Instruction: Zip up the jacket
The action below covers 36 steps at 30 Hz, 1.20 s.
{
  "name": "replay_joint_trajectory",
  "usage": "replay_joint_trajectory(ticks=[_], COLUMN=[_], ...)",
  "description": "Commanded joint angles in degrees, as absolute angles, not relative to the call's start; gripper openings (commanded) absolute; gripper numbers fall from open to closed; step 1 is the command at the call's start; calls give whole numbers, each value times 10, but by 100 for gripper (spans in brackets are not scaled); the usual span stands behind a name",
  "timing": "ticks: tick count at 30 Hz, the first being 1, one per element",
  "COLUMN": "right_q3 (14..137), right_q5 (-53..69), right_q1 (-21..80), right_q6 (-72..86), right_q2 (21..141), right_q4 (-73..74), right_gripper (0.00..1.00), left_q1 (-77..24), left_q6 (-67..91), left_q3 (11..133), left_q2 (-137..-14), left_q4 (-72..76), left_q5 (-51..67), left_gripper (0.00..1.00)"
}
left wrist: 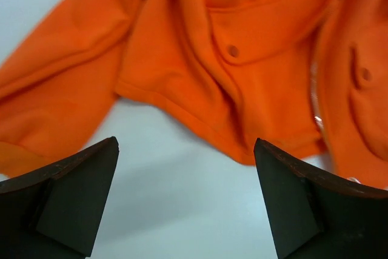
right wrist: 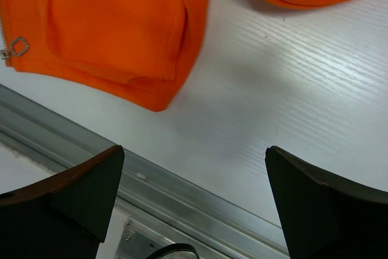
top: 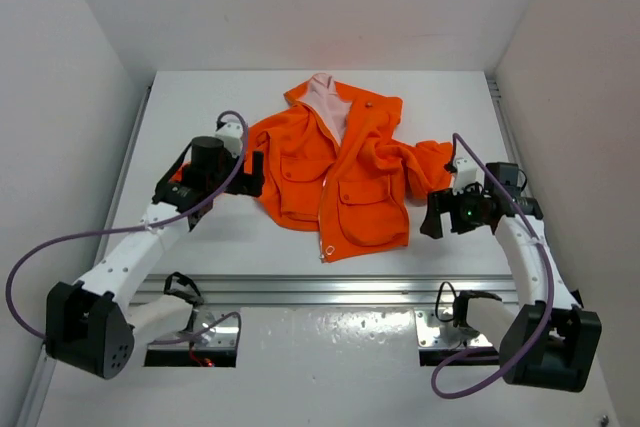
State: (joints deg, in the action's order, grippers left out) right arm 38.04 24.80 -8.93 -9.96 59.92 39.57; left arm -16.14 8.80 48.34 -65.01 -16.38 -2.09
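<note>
With my left tool (left wrist: 185, 147) and right tool (right wrist: 194, 150) both spread wide and empty, the jacket (top: 340, 172) lies mid-desk (top: 200, 117) between them, its zipper pull (right wrist: 15, 45) at the hem, so I judge zipping unstarted.

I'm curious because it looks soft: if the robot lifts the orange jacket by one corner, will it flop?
Probably yes: the jacket lies in soft folds, so it would likely sag and bunch. It looks thin and light, so a push may crumple it rather than slide it whole. The small zipper pull looks fiddly to pinch.
</note>
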Motion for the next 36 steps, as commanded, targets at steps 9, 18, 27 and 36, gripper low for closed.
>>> replay_joint_trajectory(ticks=[9,18,27,36], right_q3=[423,438,450,458], right_q5=[330,345,365,401], right_q1=[-91,-91,-91,-90], right_q6=[-92,-80,-65,-54], right_q2=[599,628,642,651], right_q4=[423,428,417,430], right_gripper=[100,100,100,99], left_q1=[-214,-284,-316,-333], left_q6=[204,287,299,310], left_q3=[334,280,321,358], left_q2=[-585,-687,-839,-925], left_q4=[-63,95,169,218], left_q5=[310,301,296,317], left_gripper=[85,69,60,52])
